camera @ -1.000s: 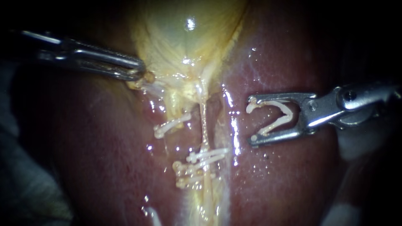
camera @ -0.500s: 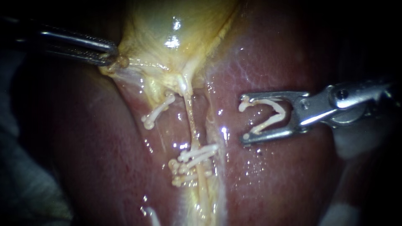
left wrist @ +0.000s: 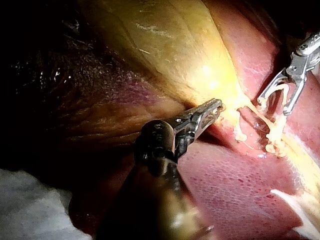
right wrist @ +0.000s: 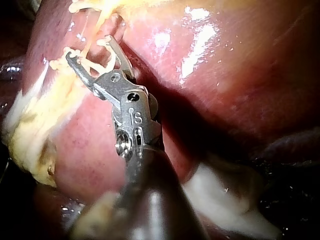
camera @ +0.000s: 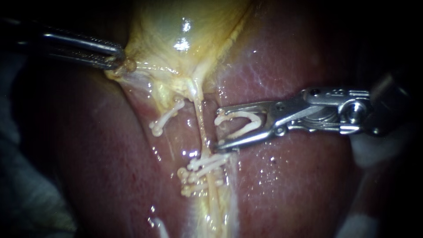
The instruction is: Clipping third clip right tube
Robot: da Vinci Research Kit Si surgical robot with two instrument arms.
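The yellow gallbladder point(camera: 185, 26) narrows down into two pale strands on the red liver point(camera: 299, 185). The thin right tube point(camera: 202, 125) carries two white clips point(camera: 207, 164) low down. The left tube bears one clip point(camera: 166, 118). My left instrument point(camera: 120, 57) is shut on the gallbladder's lower edge and holds it stretched to the left; the left wrist view shows the same grip point(left wrist: 215, 106). My right instrument point(camera: 217, 128) carries an open white clip point(camera: 241, 123) in its spread jaws. Its tips lie just right of the right tube, above the two clips.
White gauze point(left wrist: 30, 205) lies beside the liver under my left instrument's shaft. Pale fatty tissue point(right wrist: 225, 195) lies beside my right instrument's shaft. Yellow fat point(camera: 211, 207) runs down the liver below the clips.
My right instrument has moved left with its clip, from over the liver to right beside the right tube. Earlier, my left instrument pulled the gallbladder edge up and left; since then it holds still.
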